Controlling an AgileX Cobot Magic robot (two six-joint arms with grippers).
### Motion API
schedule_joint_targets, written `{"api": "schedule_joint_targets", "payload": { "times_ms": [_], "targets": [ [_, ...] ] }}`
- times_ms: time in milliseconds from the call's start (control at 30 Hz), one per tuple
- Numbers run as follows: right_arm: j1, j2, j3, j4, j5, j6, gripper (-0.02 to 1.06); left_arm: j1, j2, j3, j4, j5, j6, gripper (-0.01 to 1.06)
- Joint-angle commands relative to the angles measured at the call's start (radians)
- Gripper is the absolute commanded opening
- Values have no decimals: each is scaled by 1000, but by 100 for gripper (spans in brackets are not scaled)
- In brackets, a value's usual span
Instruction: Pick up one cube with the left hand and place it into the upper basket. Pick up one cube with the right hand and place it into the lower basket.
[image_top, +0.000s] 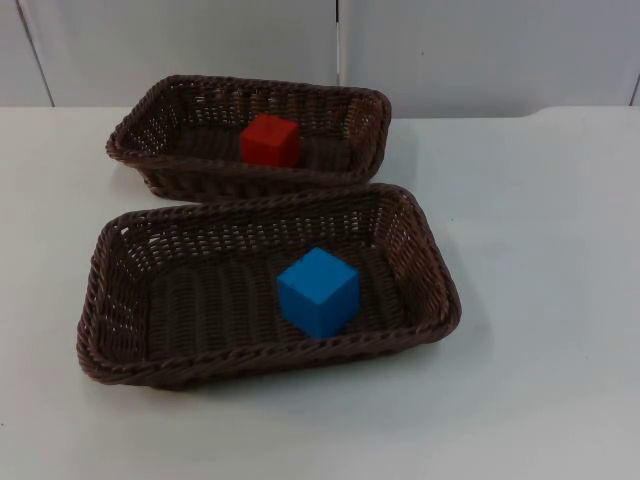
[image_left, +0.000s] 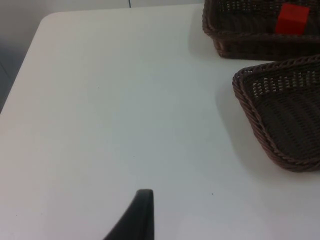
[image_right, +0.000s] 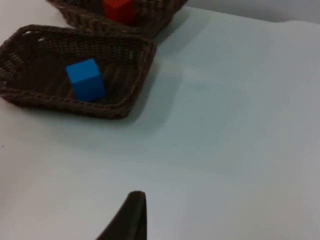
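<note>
- Left tool (image_left: 142, 210): over bare white counter (image_top: 540, 300), well apart from the lower basket and to its left, holding nothing. One black fingertip (image_left: 141, 207) shows in the left wrist view; whether the fingers stand wide or narrow cannot be told.
- Lower basket (image_top: 120, 300): dark brown wicker, rectangular, resting flat on the counter toward the near edge. This is the landmark for the notes below.
- Upper basket (image_top: 140, 135): same brown weave, just behind the lower basket, toward the grey partition wall (image_top: 180, 45). The two rims sit very close; contact cannot be confirmed.
- Red cube (image_top: 270, 140): inside the upper basket, on its floor, behind the lower basket and slightly right of that basket's centre line.
- Blue cube (image_top: 318, 291): inside the lower basket, on its floor, right of the middle and near the front wall, one corner turned toward the front rim.
- Right tool (image_right: 131, 212): over bare counter to the right of the lower basket and well apart from it, holding nothing. One dark fingertip (image_right: 132, 210) shows in the right wrist view; its spread cannot be told.
</note>
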Motion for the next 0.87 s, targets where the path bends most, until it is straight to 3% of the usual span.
{"api": "schedule_joint_targets", "payload": {
  "times_ms": [0,833],
  "targets": [
    [-40,-3,7,1,-12,2,105,5,-2,4,5,-11,-4,105],
    [-395,-3,7,1,-12,2,105,5,-2,4,5,-11,-4,105]
  ]
}}
